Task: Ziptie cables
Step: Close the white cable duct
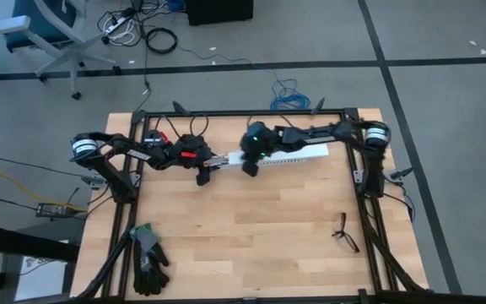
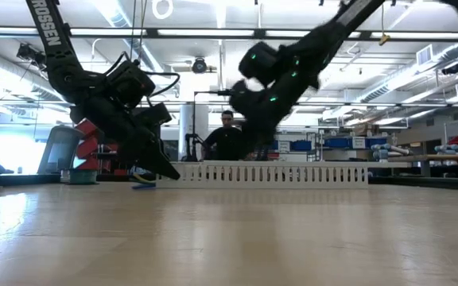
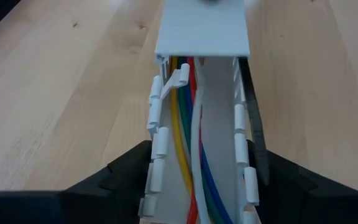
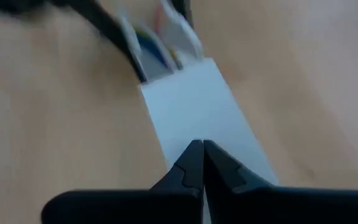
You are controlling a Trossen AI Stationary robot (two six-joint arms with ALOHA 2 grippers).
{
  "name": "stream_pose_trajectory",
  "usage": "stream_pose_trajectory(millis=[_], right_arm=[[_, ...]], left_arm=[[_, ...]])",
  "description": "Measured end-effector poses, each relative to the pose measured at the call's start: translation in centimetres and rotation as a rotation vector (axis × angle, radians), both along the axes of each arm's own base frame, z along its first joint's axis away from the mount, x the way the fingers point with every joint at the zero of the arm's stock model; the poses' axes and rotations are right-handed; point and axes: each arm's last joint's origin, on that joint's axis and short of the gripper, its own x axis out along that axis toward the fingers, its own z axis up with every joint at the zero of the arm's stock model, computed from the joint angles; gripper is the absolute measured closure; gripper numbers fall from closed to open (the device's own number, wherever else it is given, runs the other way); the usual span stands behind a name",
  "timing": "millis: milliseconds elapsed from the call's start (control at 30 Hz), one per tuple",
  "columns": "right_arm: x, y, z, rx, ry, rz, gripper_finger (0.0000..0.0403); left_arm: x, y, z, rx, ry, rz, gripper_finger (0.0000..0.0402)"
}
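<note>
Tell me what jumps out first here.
The long white slotted cable duct lying across the table's far side, with both grippers meeting at it. The left gripper straddles its open end, where coloured wires run inside; the right gripper, shut, moves just above its flat white cover.

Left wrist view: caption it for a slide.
Coloured wires run along an open white slotted channel, held between the left gripper jaws, its lid covering the far part.

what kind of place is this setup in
Likely a robotics lab or workshop: a wooden table carrying two arms, ceiling strip lights, and shelves with blue bins behind a person at a workstation.
</note>
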Motion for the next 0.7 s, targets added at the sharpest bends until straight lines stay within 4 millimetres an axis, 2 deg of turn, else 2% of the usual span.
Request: stream_pose_trajectory(millis=[100,233,333,400,467,600,700], right_arm=[[2.4,-0.8,-1.4,0.027,-0.069,0.046,0.0403],[4.2,-0.1,-0.4,-0.089,-0.197,0.106,0.0403],[3.7,0.9,2.3,-0.216,-0.206,0.092,0.0403],[2.8,1.5,4.0,-0.274,-0.190,0.071,0.0403],[1.5,1.7,4.7,-0.273,-0.149,0.042,0.0403],[-0.5,1.3,3.7,-0.177,0.002,-0.028,0.0403],[0.0,0.6,0.8,-0.083,0.042,-0.032,0.0403]], left_arm=[[0.0,0.0,0.0,-0.001,0.000,-0.001,0.0159],[0.0,0.0,0.0,0.001,0.000,-0.002,0.0159],[0.0,0.0,0.0,0.001,0.002,-0.001,0.0159],[0.0,0.0,0.0,0.000,0.003,-0.001,0.0159],[0.0,0.0,0.0,0.002,0.003,-0.001,0.0159],[0.0,0.0,0.0,0.002,0.003,-0.002,0.0159],[0.1,-0.1,0.0,0.005,-0.001,-0.003,0.0159]])
